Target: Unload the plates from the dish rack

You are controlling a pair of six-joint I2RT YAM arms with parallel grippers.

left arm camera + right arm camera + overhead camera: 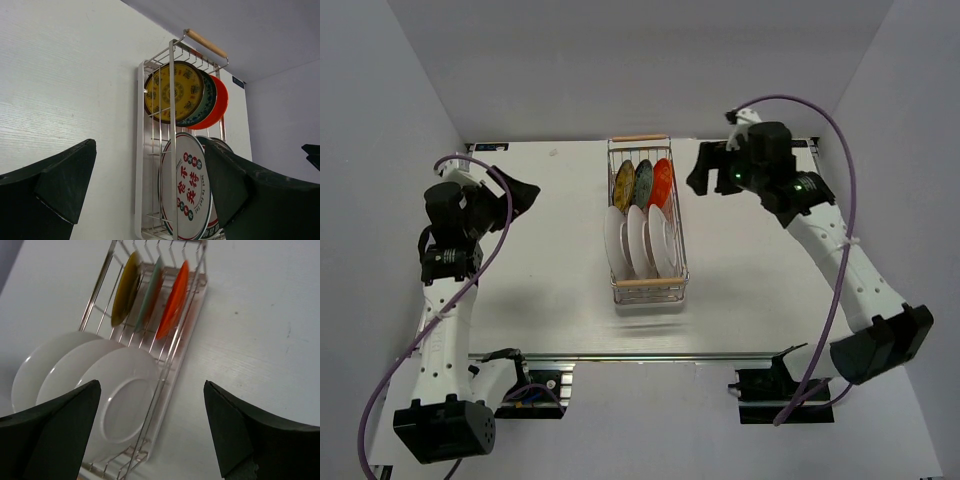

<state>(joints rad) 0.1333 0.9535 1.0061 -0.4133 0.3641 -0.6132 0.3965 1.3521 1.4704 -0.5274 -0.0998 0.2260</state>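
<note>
Nothing unloaded yet! The tabletop (520, 290) carries the dish rack (682, 235) at its middle. All six are standing inside: big white plates (640, 240) nearest, small coloured plates (643, 182) behind. The left end effector (523, 194) hangs well off to the rack's left, the right end effector (705, 168) just beside its far corner. Both have fingers spread wide and are empty.

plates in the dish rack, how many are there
6, all on edge in the dish rack. Far end, left to right in the top view: yellow-olive plate, grey-blue plate, orange plate. Near end: three larger white plates. None appears hidden.
</note>
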